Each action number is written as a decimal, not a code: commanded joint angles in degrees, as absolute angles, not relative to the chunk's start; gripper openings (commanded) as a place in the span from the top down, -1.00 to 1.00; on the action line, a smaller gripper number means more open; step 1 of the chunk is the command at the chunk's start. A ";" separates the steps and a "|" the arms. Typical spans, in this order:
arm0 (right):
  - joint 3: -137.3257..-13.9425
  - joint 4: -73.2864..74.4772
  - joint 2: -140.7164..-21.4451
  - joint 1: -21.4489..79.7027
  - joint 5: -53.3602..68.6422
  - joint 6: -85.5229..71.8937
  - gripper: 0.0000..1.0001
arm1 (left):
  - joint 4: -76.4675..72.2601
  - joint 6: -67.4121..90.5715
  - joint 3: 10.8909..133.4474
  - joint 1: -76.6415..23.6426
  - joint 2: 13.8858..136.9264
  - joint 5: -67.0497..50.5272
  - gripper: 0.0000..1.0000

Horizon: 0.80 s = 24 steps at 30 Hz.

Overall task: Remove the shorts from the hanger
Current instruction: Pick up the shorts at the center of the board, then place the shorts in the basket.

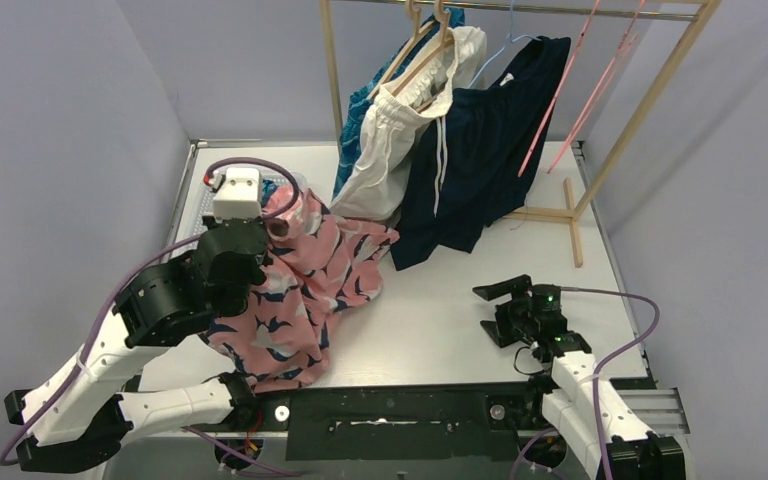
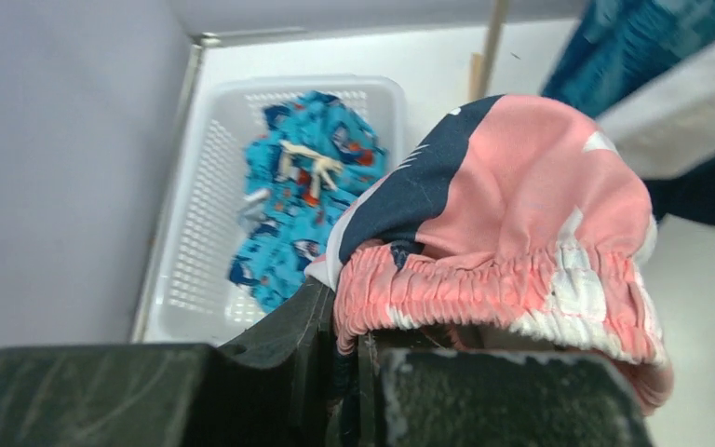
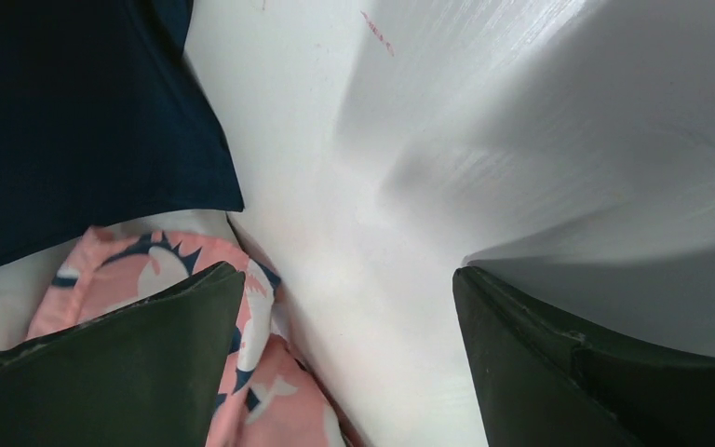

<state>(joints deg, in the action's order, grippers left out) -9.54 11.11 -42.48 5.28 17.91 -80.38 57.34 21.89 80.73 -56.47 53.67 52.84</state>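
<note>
My left gripper [image 1: 263, 238] [image 2: 354, 326] is shut on the elastic waistband of the pink-and-navy shorts [image 1: 295, 295] [image 2: 521, 205]. It holds them up beside the basket while their legs trail over the table. Teal cartoon-print shorts [image 2: 303, 186] lie inside the white basket [image 2: 195, 214]. On wooden hangers [image 1: 422, 48] on the rack hang white drawstring shorts and blue patterned shorts [image 1: 358, 115], and on a light-blue hanger navy shorts. My right gripper [image 1: 490, 310] [image 3: 349, 317] is open and empty, low over the bare table, right of the pink shorts [image 3: 270, 391].
The wooden rack [image 1: 640, 110] stands at the back right, its foot [image 1: 572, 215] on the table. Pink empty hangers [image 1: 560, 110] dangle from its rail. The navy hem [image 3: 84, 121] reaches down to the table near my right gripper. Walls close in on both sides.
</note>
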 commanded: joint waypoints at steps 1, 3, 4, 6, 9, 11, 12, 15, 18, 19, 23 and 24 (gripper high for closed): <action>-10.99 7.93 -43.89 5.01 16.92 -80.33 -0.74 | 57.70 16.06 88.56 -56.16 55.33 69.90 1.00; -11.12 7.30 -44.67 5.01 17.08 -80.24 -0.75 | 55.42 11.75 89.54 -56.12 55.63 73.88 1.00; -11.18 6.94 -45.31 5.03 17.24 -80.12 -0.74 | 53.74 9.53 89.64 -56.04 55.52 75.00 1.00; -11.25 6.41 -46.16 5.06 17.54 -80.03 -0.74 | 49.40 4.34 89.40 -55.64 55.31 76.53 1.00; -11.34 5.54 -47.26 5.01 18.27 -79.81 -0.74 | 42.97 -2.91 88.95 -54.80 55.73 76.56 1.00; -11.40 5.14 -47.68 5.01 18.67 -79.73 -0.74 | 39.69 -7.13 87.82 -53.25 56.89 75.75 1.00; -11.49 5.05 -47.84 5.01 18.98 -79.61 -0.74 | 39.19 -7.94 88.00 -51.18 57.78 74.10 1.00; -11.86 5.50 -47.83 5.02 19.55 -78.73 -0.75 | 39.20 -8.28 90.13 -37.22 61.41 59.90 1.00; -11.65 5.79 -47.21 4.93 20.00 -78.69 -0.75 | 41.91 -7.10 95.40 -16.51 67.48 39.97 1.00; -11.58 5.92 -46.81 4.86 20.24 -78.64 -0.75 | 42.30 -6.03 98.21 -12.45 69.30 35.46 1.00; -10.89 6.83 -44.88 4.73 20.17 -78.71 -0.76 | 39.60 -4.31 111.57 -6.96 74.76 28.49 1.00; -10.56 6.85 -44.40 4.58 20.03 -79.00 -0.76 | 40.38 -3.81 116.51 -5.36 77.46 26.49 1.00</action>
